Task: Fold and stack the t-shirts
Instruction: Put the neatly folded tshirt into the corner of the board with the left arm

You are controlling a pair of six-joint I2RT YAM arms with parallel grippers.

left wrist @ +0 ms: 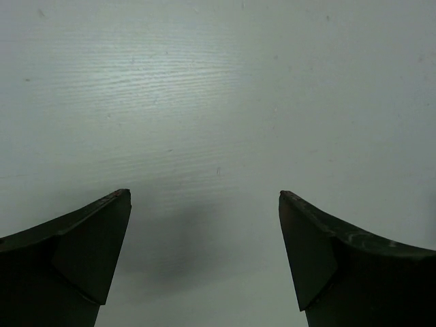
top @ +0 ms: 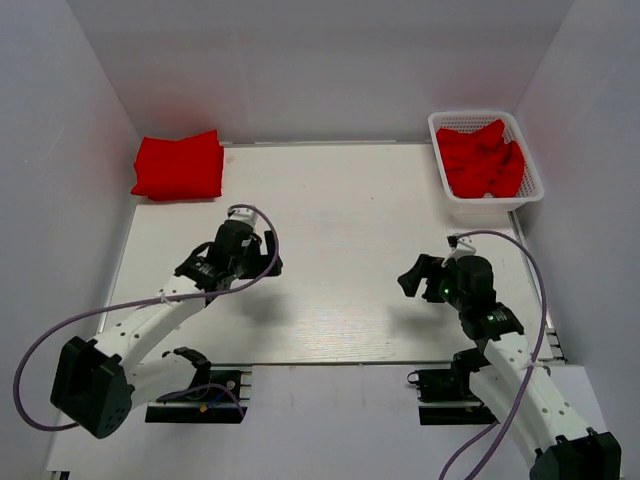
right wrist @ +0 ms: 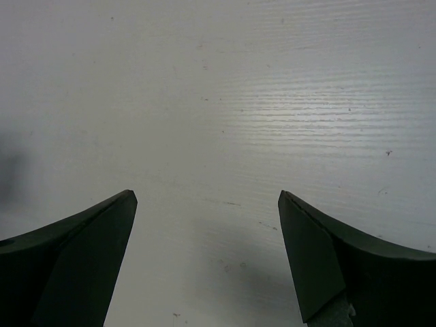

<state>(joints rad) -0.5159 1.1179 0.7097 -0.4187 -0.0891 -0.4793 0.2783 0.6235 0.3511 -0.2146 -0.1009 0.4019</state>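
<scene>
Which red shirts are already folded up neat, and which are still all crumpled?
The folded red stack at the table's far left corner is neat, flat and squared. The red shirts in the white basket at the far right are still crumpled in a heap.

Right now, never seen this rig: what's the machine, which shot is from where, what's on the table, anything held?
Two robot arms are bolted at the near edge of a white table. The wide picture comes from a fixed camera above and behind them. The other two come from cameras on the wrists, each looking down past its own dark fingers at bare tabletop.

The left gripper and right gripper both have their jaws spread and hold nothing.

At the far left lies a folded stack of red t-shirts. At the far right a white lattice basket holds crumpled red t-shirts, not yet folded.
</scene>
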